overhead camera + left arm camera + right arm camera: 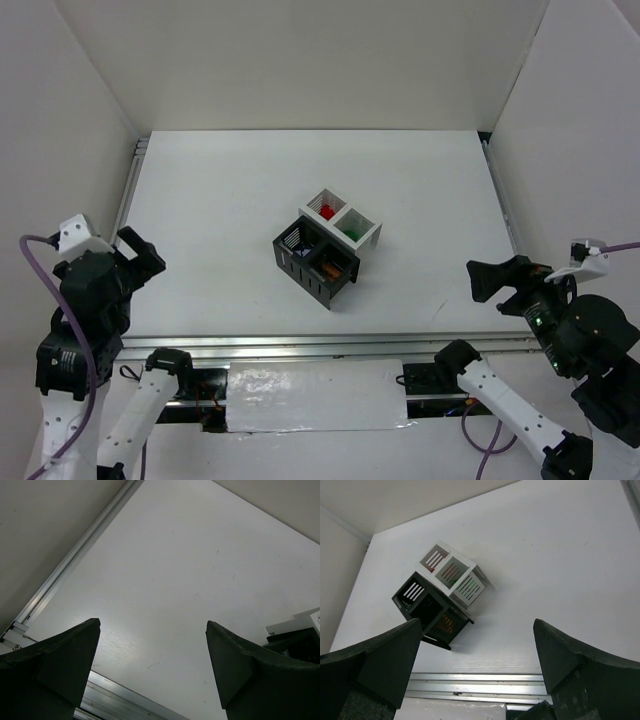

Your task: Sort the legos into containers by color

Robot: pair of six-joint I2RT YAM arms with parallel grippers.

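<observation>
The four containers stand clustered 2x2 mid-table. The far white bin holds red legos. The right white bin holds green legos. The left black bin holds a light purple lego. The near black bin holds orange-brown legos. No loose legos show on the table. My left gripper is open and empty at the near left. My right gripper is open and empty at the near right. The right wrist view shows the white bins and the black bins.
A white table with white walls on three sides. An aluminium rail runs along the near edge and another along the left edge. The bin cluster's edge shows at the right of the left wrist view.
</observation>
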